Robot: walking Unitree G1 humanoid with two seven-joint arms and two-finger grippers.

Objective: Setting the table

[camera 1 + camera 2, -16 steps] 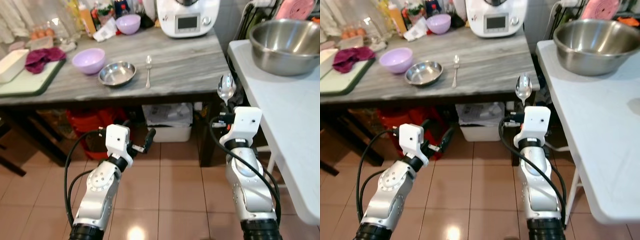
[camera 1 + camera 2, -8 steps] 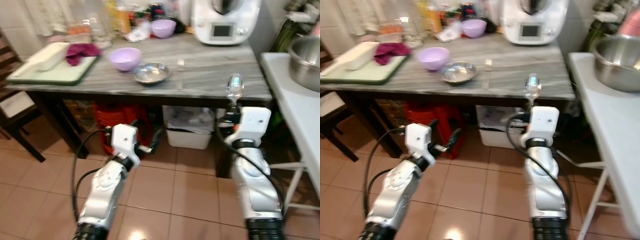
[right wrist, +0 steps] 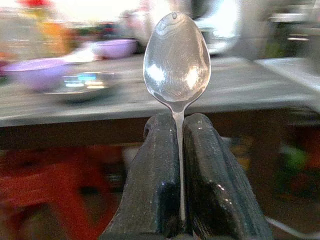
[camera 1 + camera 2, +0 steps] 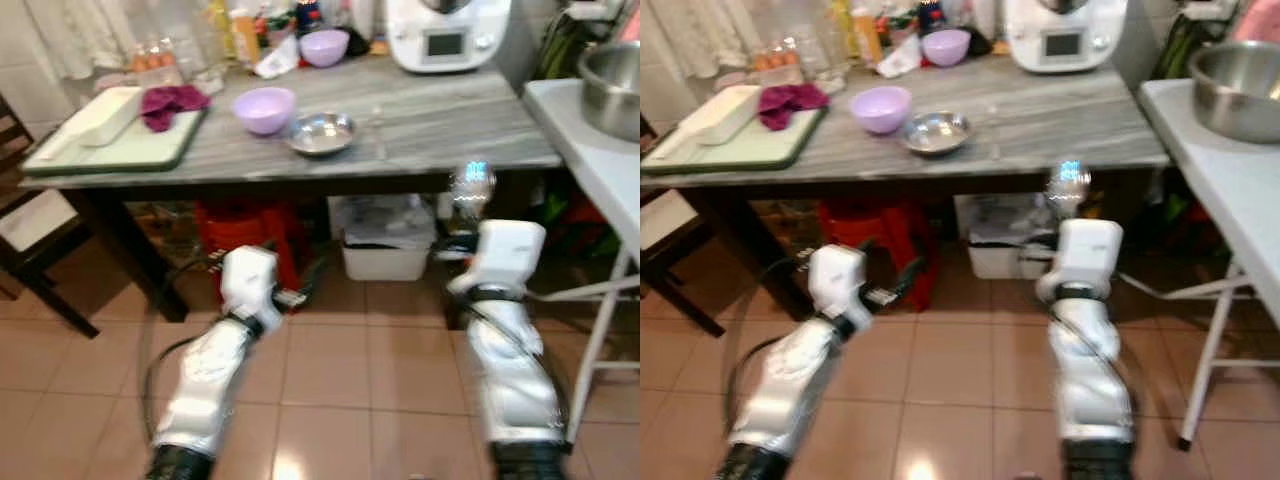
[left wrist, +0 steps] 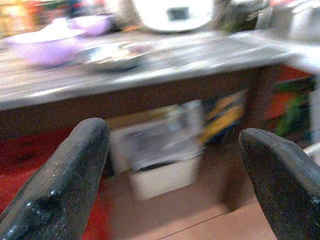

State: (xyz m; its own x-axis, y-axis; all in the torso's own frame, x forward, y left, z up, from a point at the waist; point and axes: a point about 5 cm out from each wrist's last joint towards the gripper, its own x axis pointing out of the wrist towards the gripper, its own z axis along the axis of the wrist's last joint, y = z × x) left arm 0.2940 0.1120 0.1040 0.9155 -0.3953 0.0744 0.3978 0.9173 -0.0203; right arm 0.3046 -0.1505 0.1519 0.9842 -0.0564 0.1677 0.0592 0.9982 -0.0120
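Jaws of the right gripper [image 3: 179,150] stay clamped on the spoon [image 3: 176,57], bowl up; left gripper [image 5: 170,165] jaws apart. Table [image 4: 450,135] now sits farther off, so the approach remains.

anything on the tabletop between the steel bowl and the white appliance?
In the left eye view, between the steel bowl and the white appliance there is mostly bare grey tabletop, with a faint blurred utensil beside the bowl.
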